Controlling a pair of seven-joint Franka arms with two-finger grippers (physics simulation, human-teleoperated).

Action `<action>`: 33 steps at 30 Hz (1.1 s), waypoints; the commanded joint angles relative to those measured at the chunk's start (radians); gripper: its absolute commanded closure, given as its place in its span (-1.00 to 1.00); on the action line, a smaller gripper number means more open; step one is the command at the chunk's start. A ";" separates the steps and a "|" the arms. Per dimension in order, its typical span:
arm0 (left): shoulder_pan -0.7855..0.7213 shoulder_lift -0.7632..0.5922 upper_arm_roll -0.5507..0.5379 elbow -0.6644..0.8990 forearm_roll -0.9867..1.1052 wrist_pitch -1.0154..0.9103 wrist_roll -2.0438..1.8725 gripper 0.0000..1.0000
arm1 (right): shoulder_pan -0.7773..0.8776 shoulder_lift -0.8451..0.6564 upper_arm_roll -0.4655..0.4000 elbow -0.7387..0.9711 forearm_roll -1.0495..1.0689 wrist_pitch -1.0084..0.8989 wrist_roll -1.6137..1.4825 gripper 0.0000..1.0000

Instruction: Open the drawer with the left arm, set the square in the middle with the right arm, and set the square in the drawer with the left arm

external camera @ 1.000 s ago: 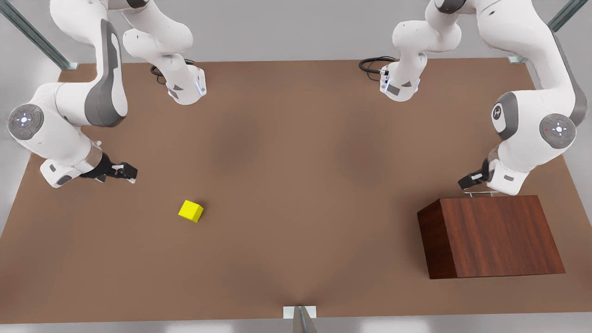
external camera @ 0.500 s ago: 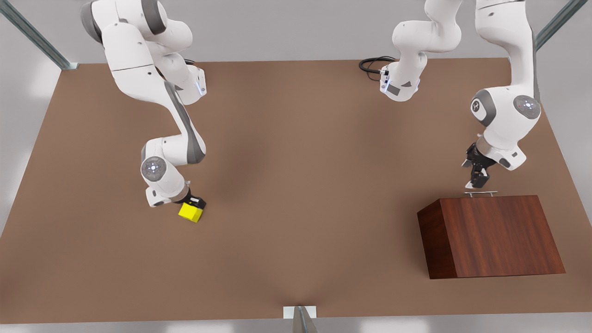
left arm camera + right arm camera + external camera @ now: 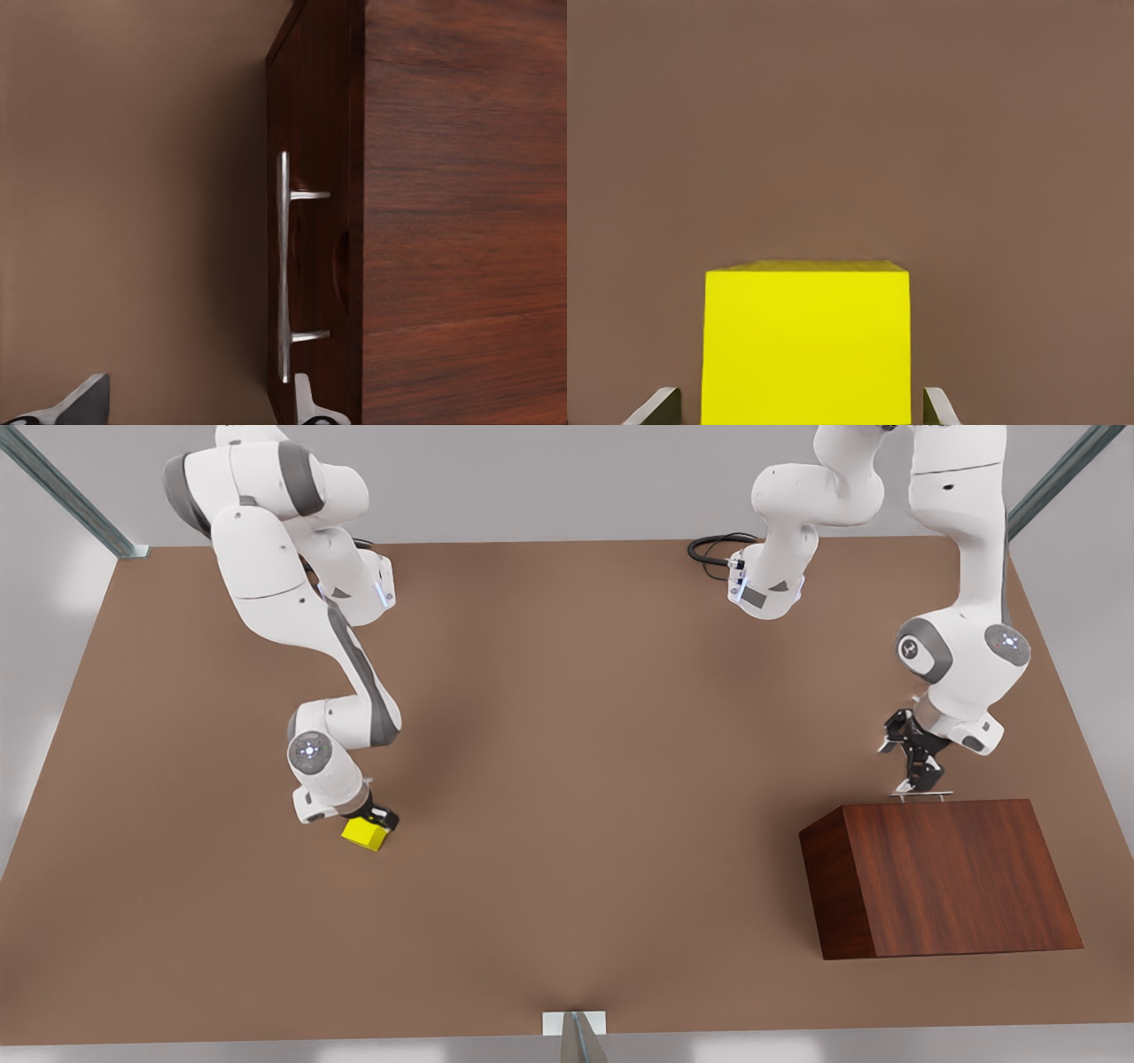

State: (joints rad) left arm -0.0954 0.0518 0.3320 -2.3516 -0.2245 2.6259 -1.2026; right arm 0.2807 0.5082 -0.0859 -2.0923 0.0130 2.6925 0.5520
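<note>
The square (image 3: 363, 836) is a yellow cube lying on the brown table toward the front view's left. My right gripper (image 3: 377, 818) is down over it. In the right wrist view the square (image 3: 806, 345) sits between the open fingertips (image 3: 656, 409), with a thin gap on each side. The drawer (image 3: 948, 872) is shut in its dark wood cabinet at the front view's right. My left gripper (image 3: 918, 781) hangs open right at the silver handle (image 3: 921, 795). In the left wrist view the handle (image 3: 283, 266) lies just inside one fingertip (image 3: 307, 405).
Both arm bases (image 3: 359, 593) stand at the table's far edge, with a black cable (image 3: 713, 549) beside the one at the front view's right. Bare brown tabletop (image 3: 585, 779) stretches between the square and the cabinet.
My right gripper has sunk a little lower around the square. My left gripper has dropped closer to the drawer handle. Square and drawer have not moved.
</note>
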 commanded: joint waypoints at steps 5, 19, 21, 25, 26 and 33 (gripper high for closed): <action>0.002 0.022 0.022 0.000 -0.004 0.019 0.015 -1.00 | -0.003 0.009 -0.002 0.029 -0.016 -0.006 -0.001 -1.00; 0.006 0.074 0.025 0.003 -0.027 0.118 0.015 -1.00 | -0.038 0.036 -0.002 0.067 -0.021 0.001 -0.015 -0.36; 0.006 0.083 0.025 0.005 -0.029 0.126 0.015 -1.00 | -0.038 0.036 -0.002 0.067 -0.021 0.001 -0.015 -0.26; 0.006 0.100 0.024 0.005 -0.033 0.125 0.015 -1.00 | -0.038 0.036 -0.002 0.067 -0.021 0.001 -0.014 -0.26; 0.006 0.105 0.024 0.005 -0.033 0.125 0.015 -1.00 | -0.038 0.035 -0.002 0.067 -0.021 0.000 -0.014 -0.27; 0.005 0.094 0.025 0.000 -0.035 0.068 0.018 -1.00 | 0.048 -0.042 0.064 0.182 0.009 -0.200 0.298 -0.28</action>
State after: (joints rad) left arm -0.0902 0.1445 0.3573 -2.3516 -0.2590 2.6872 -1.1841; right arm 0.3329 0.4714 0.0058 -1.8806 0.0231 2.4782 0.9072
